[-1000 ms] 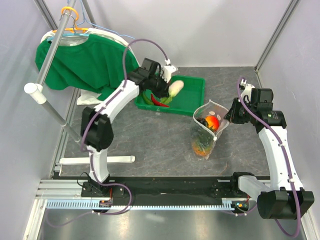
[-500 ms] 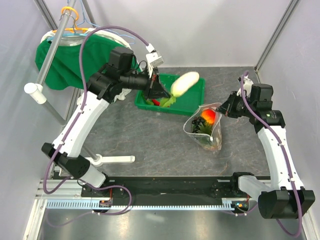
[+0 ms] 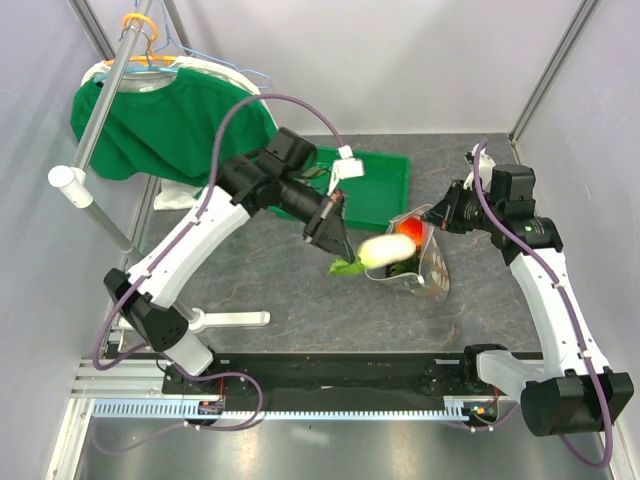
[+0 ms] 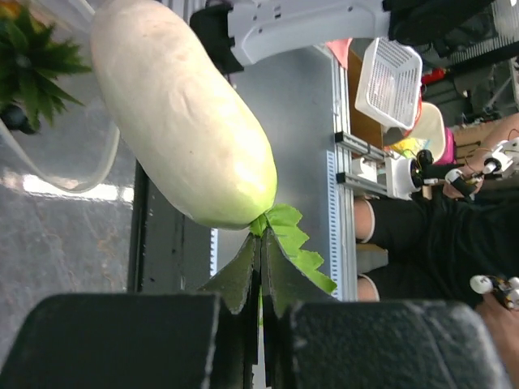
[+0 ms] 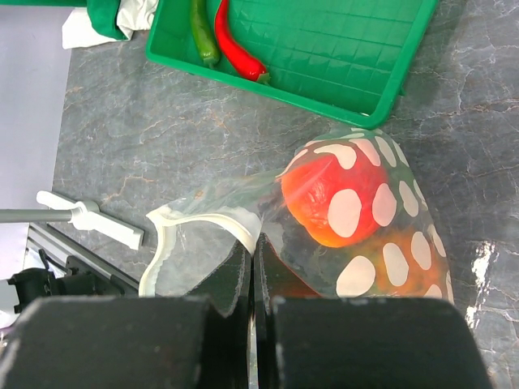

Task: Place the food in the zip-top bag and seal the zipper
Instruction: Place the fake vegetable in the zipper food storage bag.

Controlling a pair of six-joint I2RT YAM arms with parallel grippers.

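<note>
Left fingers [image 4: 233, 285] pinch jagged green leaves [image 4: 293, 241] of smooth white oblong vegetable [image 4: 182, 121]

Robotics lab: aluminium frame post [image 3: 552, 72], panel wall [image 3: 400, 60], mounting rail [image 3: 330, 370].

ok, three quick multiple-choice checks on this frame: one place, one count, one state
1. Where is the white oblong toy vegetable?
A lying on the table
B held in the air at the mouth of the clear dotted zip-top bag
C on the clothes hanger

2. How many food pieces show in the green plastic tray in the right wrist view?
A none
B four
C two

3. The right gripper is:
A shut on the bag's rim
B open above the tray
C holding a tomato

1 B: the left gripper pinches its green leaves beside the opening.
2 C: only a red chili and a green pepper.
3 A: its fingers are closed on the plastic edge.
</note>
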